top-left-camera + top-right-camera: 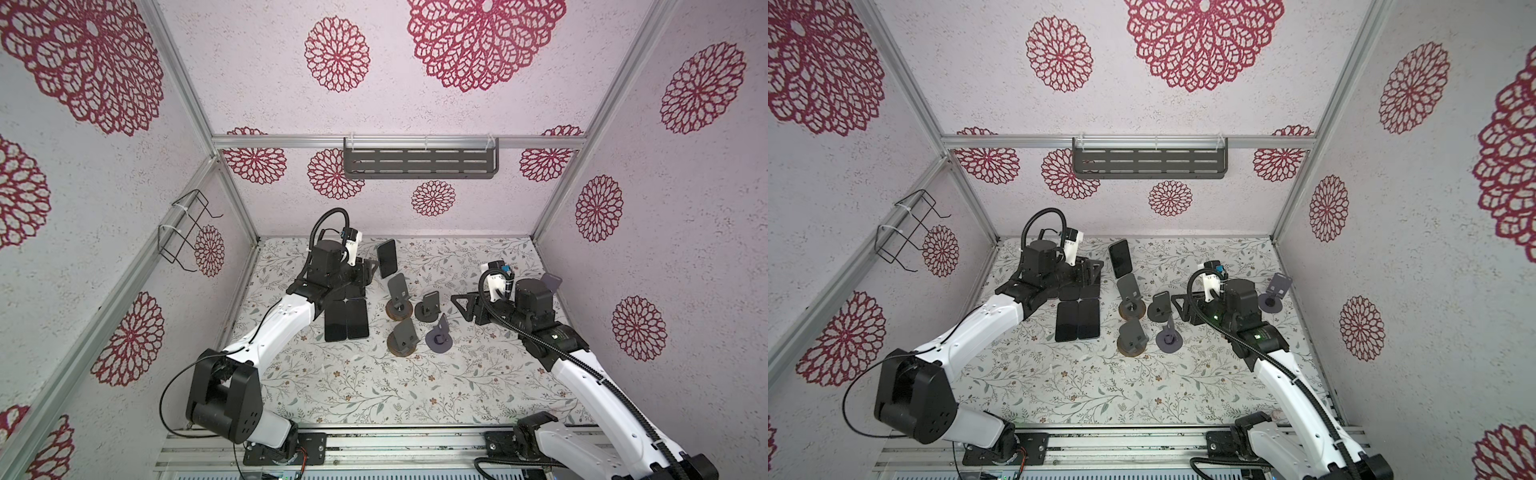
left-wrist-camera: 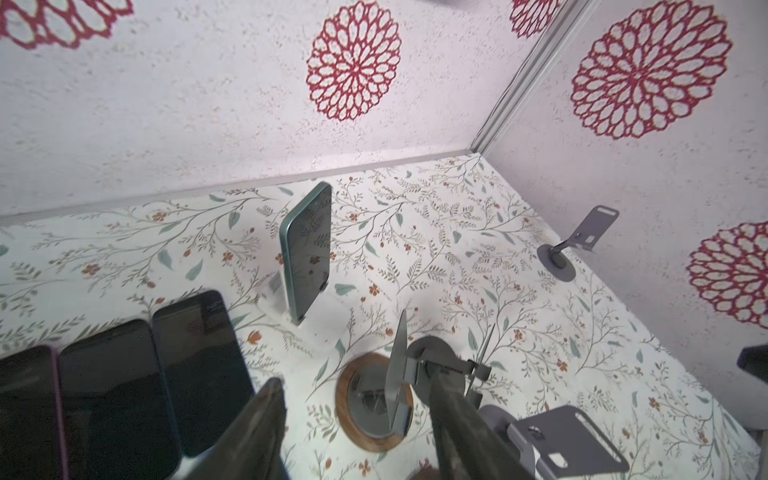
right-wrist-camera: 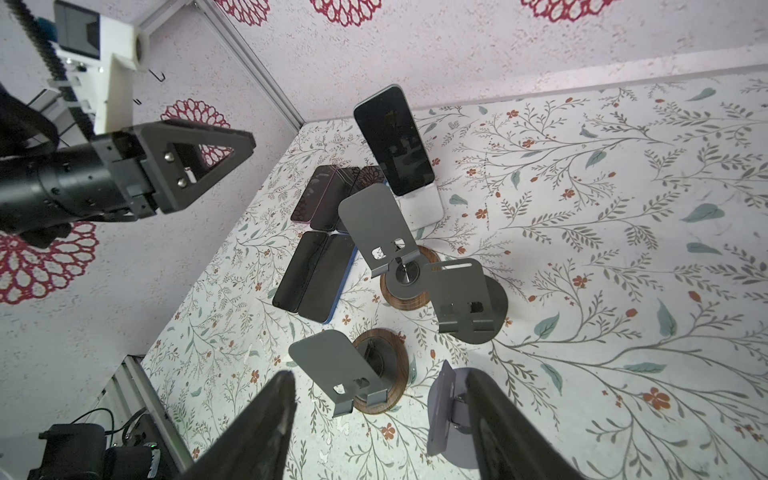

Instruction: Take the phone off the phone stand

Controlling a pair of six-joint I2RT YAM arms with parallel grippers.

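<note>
Top views: slim dark-screened phone with green edge (image 1: 386,257) (image 1: 1120,257) upright near the back wall (image 1: 374,216), left gripper (image 1: 367,271) just beside it. Left wrist: jaws spread wide, pinching nothing. Right wrist: right gripper (image 3: 380,374) spread too, empty; phone sat in white plastic stand (image 3: 423,208).

Six phones (image 1: 386,257), six phone stands (image 1: 399,287)

Phone (image 1: 386,257) on phone stand (image 3: 422,210), behind other stands (image 1: 400,286).

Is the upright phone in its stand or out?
In: the phone leans upright with its bottom edge seated in the white stand.
</note>
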